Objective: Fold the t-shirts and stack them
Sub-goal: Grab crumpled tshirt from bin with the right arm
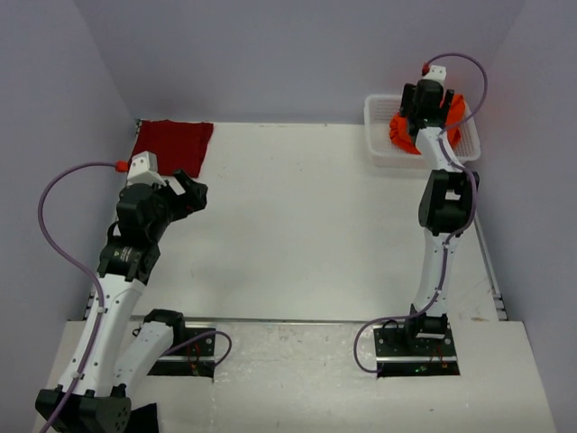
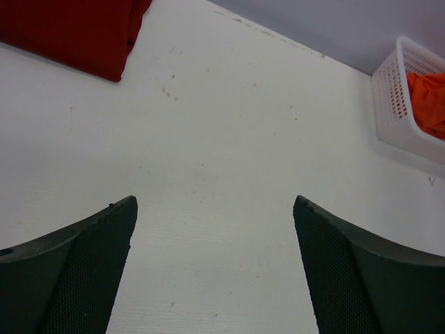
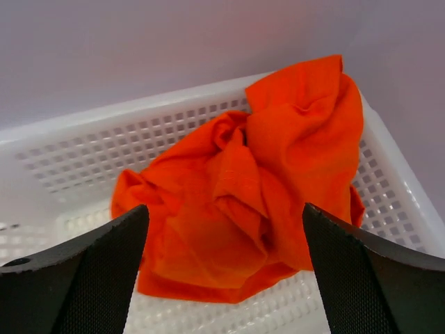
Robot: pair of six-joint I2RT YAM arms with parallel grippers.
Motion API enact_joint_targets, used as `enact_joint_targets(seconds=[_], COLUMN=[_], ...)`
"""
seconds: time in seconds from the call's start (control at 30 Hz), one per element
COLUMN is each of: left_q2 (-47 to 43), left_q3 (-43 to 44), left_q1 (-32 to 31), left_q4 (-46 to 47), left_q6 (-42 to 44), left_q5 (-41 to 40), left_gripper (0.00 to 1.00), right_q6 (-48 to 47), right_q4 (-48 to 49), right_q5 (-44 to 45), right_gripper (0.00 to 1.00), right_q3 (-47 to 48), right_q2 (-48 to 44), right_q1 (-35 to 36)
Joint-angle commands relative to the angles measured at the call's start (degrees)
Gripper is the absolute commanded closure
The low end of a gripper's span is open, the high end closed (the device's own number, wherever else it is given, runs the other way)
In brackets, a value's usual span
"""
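One orange t-shirt (image 3: 236, 202) crumpled, crimson t-shirt (image 1: 173, 144) folded

White table (image 1: 297, 225): a folded crimson t-shirt (image 1: 171, 146) lies flat at its far left corner; a white mesh basket (image 1: 380, 135) stands at its far right corner.

Folded crimson t-shirt (image 1: 173, 144), crumpled orange t-shirt (image 3: 250, 202)

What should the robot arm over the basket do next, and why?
Probably the right gripper should drop a little and close on the orange shirt. Its jaws are open over the shirt, which lies crumpled in the white basket, not yet folded. The red shirt already looks folded in the far left corner, so the orange one seems next.
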Motion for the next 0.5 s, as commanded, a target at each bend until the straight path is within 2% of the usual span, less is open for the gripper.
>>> enact_joint_targets(seconds=[0.0, 0.2, 0.33, 0.37, 0.43, 0.47], left_q2=[0.1, 0.4, -0.2, -0.2, -0.2, -0.2], left_q3=[1.3, 4.4, 5.6, 5.8, 6.1, 6.2], left_q1=[-0.4, -0.4, -0.4, -0.4, -0.4, -0.4], left_q4=[0.4, -2.6, -4.1, -4.4, -4.4, -4.7], left_q6=[0.8, 1.0, 1.2, 1.3, 1.4, 1.5], left_q5=[1.1, 0.4, -0.6, -0.7, -0.7, -0.8], left_gripper=[0.07, 0.07, 0.07, 0.07, 0.07, 0.07], right_q6=[-4.0, -8.6, -8.2, -8.2, -8.2, -8.0], right_q4=[-0.3, 0.2, -1.9, -1.9, -2.6, -3.0], right_q5=[-1.4, -1.6, -2.4, -2.8, -3.0, -3.1], right_gripper=[0.09, 0.09, 0.18, 0.27, 0.35, 0.45], right_q3=[4.6, 4.9, 9.0, 9.4, 11.1, 11.9], right_q2=[3.7, 5.2, 7.6, 7.9, 9.0, 9.4], right_q1=[-2.2, -2.8, -3.3, -3.3, -3.4, -3.3])
